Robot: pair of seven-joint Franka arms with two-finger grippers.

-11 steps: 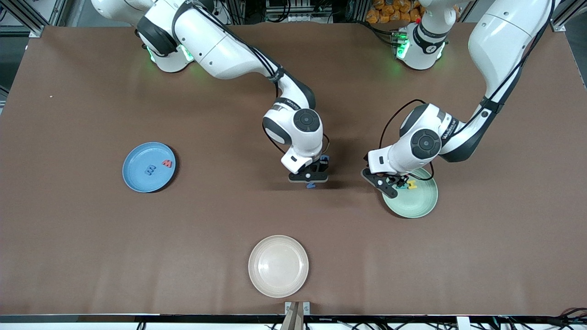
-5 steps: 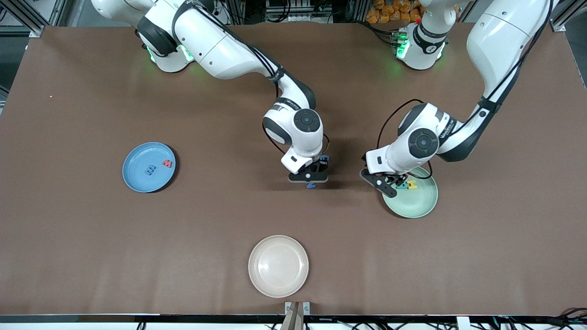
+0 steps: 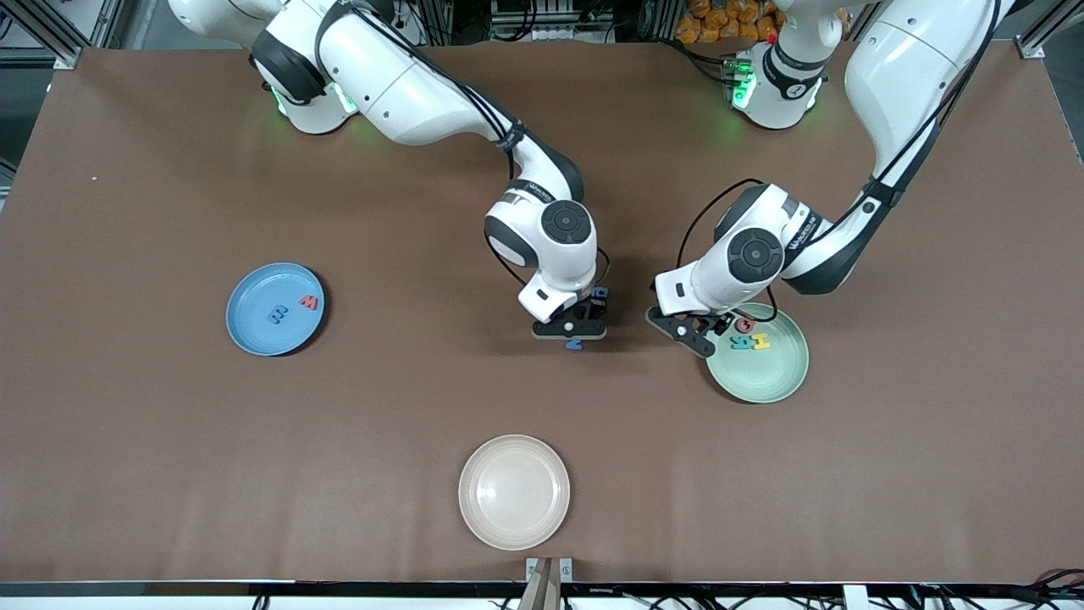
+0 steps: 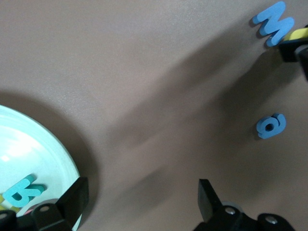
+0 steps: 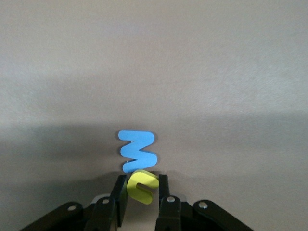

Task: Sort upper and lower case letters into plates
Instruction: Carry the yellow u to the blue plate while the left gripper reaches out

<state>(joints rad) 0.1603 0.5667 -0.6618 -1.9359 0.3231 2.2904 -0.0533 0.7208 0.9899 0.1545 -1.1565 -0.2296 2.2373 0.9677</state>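
The right hand (image 5: pixel 143 195) pinched a yellow letter (image 5: pixel 142 186) beside the blue letter (image 5: pixel 138 151); the left hand (image 4: pixel 139 202) gaped wide beside the mint plate (image 3: pixel 775 373).

Robot lab, aluminium framing (image 3: pixel 51 34), cables (image 3: pixel 974 597)

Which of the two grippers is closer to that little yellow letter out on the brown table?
Right. The right gripper is shut on the yellow letter, mid-table. The left gripper hangs open at the green plate's rim, well off toward the left arm's end.
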